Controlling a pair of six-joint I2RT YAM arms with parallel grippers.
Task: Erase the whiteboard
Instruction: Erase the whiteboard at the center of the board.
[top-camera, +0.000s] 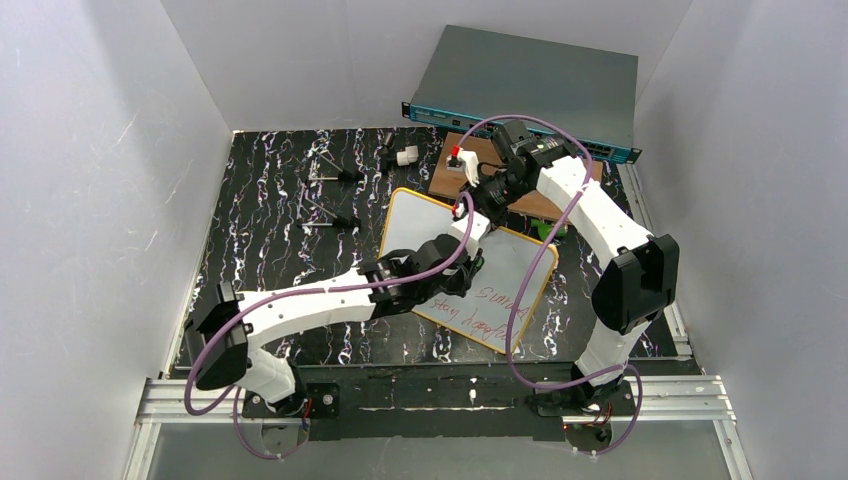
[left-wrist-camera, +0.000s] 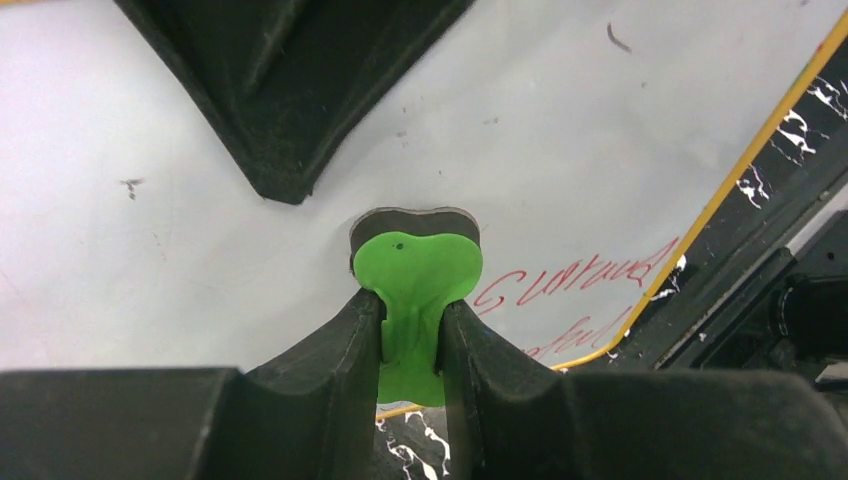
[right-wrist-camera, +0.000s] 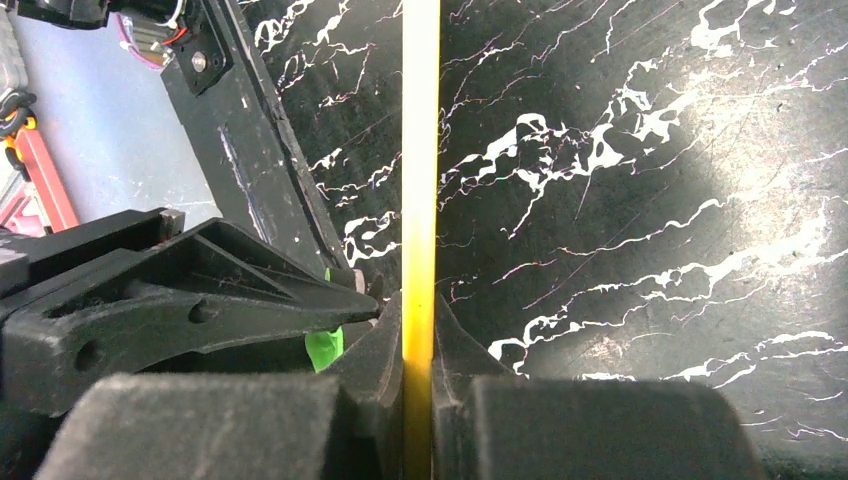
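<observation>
The whiteboard is held up tilted above the black marbled table, white with a thin yellow frame. Red handwriting runs along its near right part, also seen in the left wrist view as red handwriting. My left gripper is over the board's middle, shut on a green eraser whose dark pad rests on the whiteboard. My right gripper is at the board's far edge, shut on the frame. In its own view the right gripper pinches the yellow strip edge-on.
A brown wooden board lies behind the whiteboard. A grey box with a teal front stands at the back. Metal tools and a white part lie far left.
</observation>
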